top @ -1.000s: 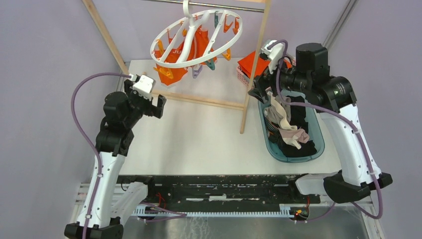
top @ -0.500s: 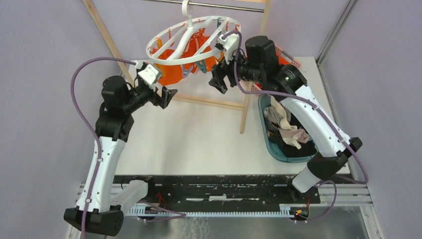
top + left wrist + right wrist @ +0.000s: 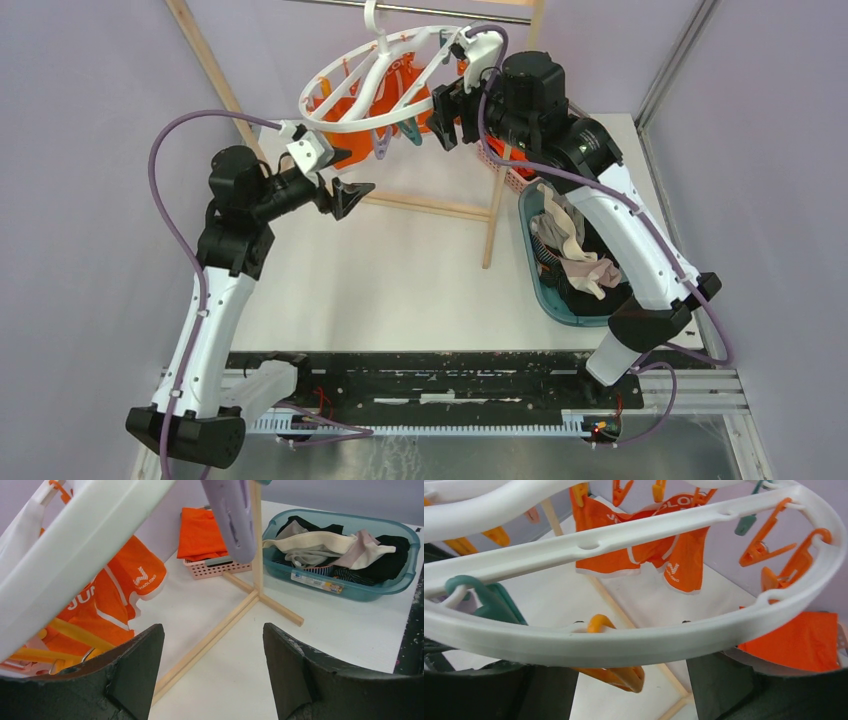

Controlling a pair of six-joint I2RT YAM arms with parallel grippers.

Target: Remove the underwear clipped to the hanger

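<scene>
Top view: white ring hanger (image 3: 377,62) hangs at the table's 12 o'clock with the orange underwear (image 3: 398,98) clipped under it. Black and beige underwear (image 3: 578,262) lie in the teal basin (image 3: 545,300) at 3 o'clock. Left gripper (image 3: 345,178) sits at the hanger's 7 o'clock, right gripper (image 3: 452,115) at its 3 o'clock. Left wrist: fingers (image 3: 135,670) spread wide, nothing between them; orange garment at 10 o'clock, purple peg (image 3: 230,515) at 12. Right wrist: jaws parted wide and empty, ring rim crossing just above them, an orange peg (image 3: 616,675) dangling beneath; garment beyond at 12. Judgement: last piece pending, approach step. Next move wants one arm steadying the ring and the other pinching the cloth low to tug it off its pegs.
</scene>
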